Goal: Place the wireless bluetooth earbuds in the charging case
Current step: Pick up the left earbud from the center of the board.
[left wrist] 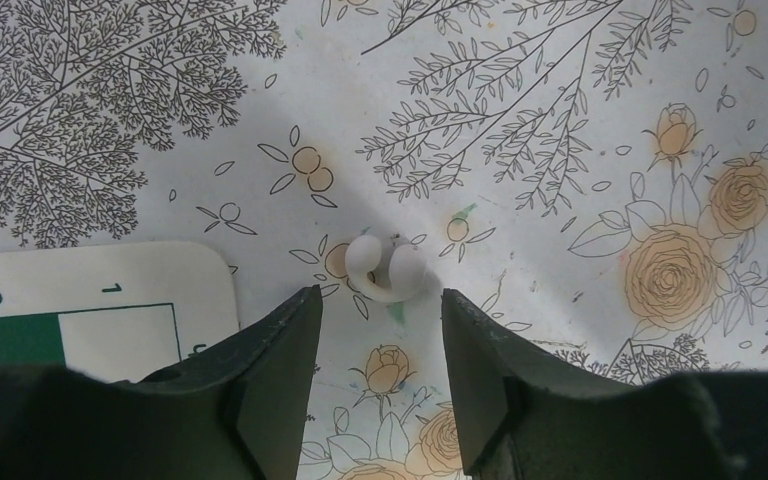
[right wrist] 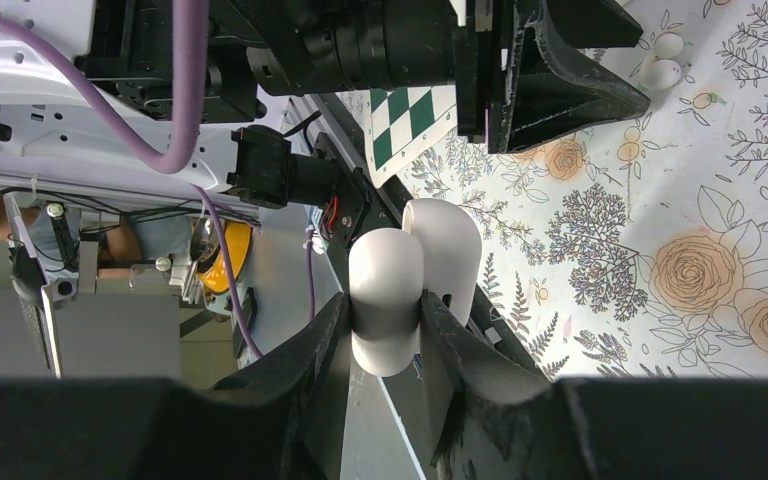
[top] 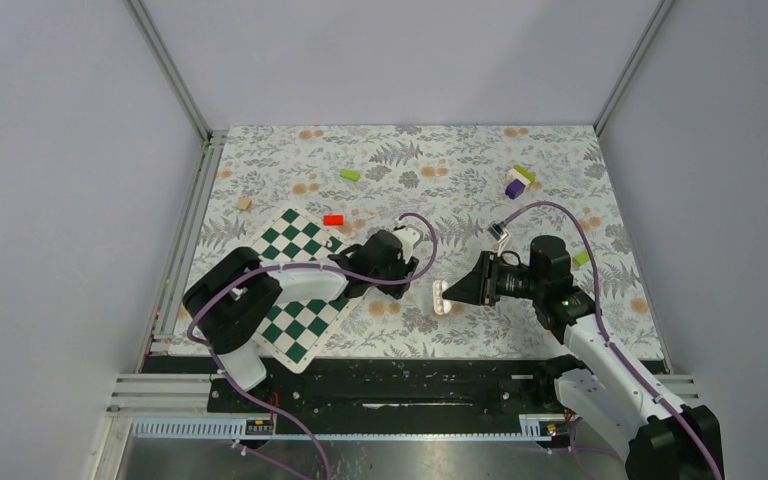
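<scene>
Left wrist view puts the small white rounded plastic earbud on the floral surface mid-way across, just ahead of the half-open, empty left claw, centred on its gap, while the right claw clamps the white rounded plastic charging case nearer the near edge.

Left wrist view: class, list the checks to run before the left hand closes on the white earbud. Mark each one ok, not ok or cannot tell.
1. Small white plastic earbud centred in the gap of the left hand: ok.
2. Left hand open wider than the earbud: ok.
3. Left hand low enough to enclose it: cannot tell.
4. Only one earbud in the gap: ok.
5. Right hand shut on the small white rounded plastic charging case: ok.
6. Charging case wells turned to receive an earbud: cannot tell.
</scene>
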Action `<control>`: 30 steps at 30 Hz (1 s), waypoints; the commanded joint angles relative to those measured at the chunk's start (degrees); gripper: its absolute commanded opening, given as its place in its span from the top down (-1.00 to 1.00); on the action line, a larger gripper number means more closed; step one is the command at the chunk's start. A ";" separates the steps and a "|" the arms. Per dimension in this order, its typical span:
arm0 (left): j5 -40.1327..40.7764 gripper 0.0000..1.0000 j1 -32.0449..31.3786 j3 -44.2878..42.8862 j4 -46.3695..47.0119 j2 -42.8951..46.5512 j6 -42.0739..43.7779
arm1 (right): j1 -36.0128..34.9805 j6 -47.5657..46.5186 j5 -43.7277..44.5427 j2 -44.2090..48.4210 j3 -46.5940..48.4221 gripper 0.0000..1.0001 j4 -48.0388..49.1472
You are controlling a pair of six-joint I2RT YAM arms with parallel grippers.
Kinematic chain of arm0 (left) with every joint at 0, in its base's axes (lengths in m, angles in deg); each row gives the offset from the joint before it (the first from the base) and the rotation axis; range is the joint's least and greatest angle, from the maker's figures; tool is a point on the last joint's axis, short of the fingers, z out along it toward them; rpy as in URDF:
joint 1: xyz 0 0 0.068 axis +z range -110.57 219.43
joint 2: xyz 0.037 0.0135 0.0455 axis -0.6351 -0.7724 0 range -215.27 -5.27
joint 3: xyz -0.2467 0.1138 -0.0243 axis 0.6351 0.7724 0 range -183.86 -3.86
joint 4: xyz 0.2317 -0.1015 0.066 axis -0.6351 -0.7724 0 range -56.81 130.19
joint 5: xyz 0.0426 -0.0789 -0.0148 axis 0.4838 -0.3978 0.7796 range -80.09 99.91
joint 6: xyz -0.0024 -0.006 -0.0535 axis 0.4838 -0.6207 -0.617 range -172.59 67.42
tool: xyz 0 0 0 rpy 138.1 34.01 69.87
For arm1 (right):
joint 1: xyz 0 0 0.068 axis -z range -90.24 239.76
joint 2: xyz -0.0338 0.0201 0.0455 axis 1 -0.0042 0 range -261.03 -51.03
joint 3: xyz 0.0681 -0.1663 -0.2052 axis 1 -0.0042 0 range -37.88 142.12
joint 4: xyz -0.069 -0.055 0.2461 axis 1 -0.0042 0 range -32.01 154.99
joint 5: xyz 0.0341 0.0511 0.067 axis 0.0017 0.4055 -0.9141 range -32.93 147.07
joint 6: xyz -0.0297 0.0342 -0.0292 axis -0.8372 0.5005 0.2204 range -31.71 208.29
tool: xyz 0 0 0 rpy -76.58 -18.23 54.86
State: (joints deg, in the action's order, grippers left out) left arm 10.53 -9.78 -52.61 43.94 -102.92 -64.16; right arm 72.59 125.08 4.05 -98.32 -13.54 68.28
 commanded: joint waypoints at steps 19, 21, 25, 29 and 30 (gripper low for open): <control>1.22 0.39 -0.46 -2.38 3.63 -1.65 0.28 | 0.47 -0.42 -0.32 0.05 2.09 1.00 0.23; 0.87 0.39 -0.47 -2.16 3.89 -1.02 0.24 | 0.47 -0.34 -0.35 0.06 2.13 1.00 0.15; -0.35 0.39 -0.45 -1.67 3.74 1.80 1.04 | 0.47 -0.39 -0.11 -0.28 2.14 1.00 -0.42; -3.34 0.41 -0.47 -2.20 1.83 4.70 1.68 | 0.47 -0.46 1.71 -1.14 2.61 1.00 -2.49; -3.99 0.42 -0.40 -2.52 1.16 5.37 1.91 | 0.43 -0.76 2.60 -1.36 3.05 1.00 -3.89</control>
State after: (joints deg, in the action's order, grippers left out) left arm 9.92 -9.98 -53.03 45.23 -102.66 -63.76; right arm 72.59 125.04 4.31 -98.99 -13.52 66.81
